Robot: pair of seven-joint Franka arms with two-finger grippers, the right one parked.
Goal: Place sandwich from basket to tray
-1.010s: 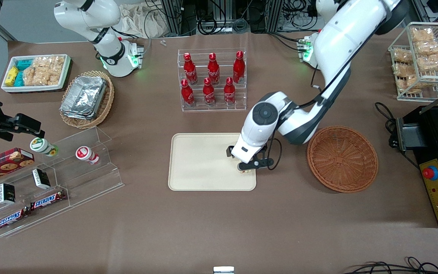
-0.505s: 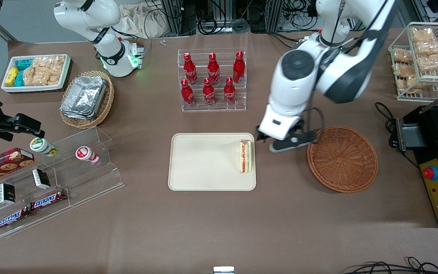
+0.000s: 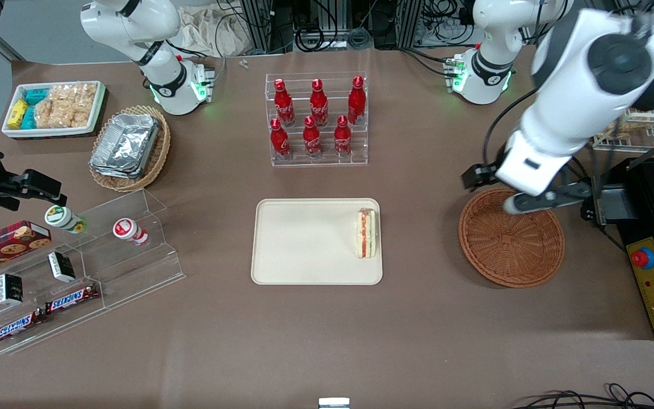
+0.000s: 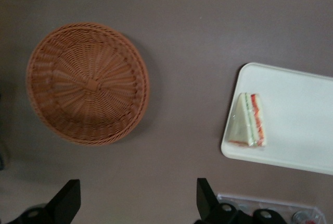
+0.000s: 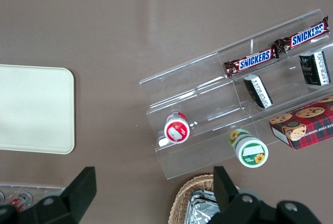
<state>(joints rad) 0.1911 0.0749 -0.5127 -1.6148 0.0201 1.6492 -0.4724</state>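
The sandwich lies on the tray, at the tray's end nearest the basket, just inside the low rim. It rests with its layered cut side turned up, so the red and green filling shows as stripes between the pale bread. The wrist view shows the same wedge sitting close to the tray's edge and corner, with nothing touching it. The basket holds nothing in either view; its woven floor is bare, and it sits on the brown table well apart from the tray, toward the working arm's end. The left arm's gripper hangs in the air above the basket's rim, on the part of the rim farther from the front camera, well clear of the sandwich. Its two black fingers are spread wide apart and hold nothing; the table surface shows plainly between them in the wrist view. Farther from the front camera than the tray stands a clear rack of red bottles. Toward the parked arm's end of the table are a tan wicker basket with foil containers and a clear stepped stand carrying small cups and chocolate bars.
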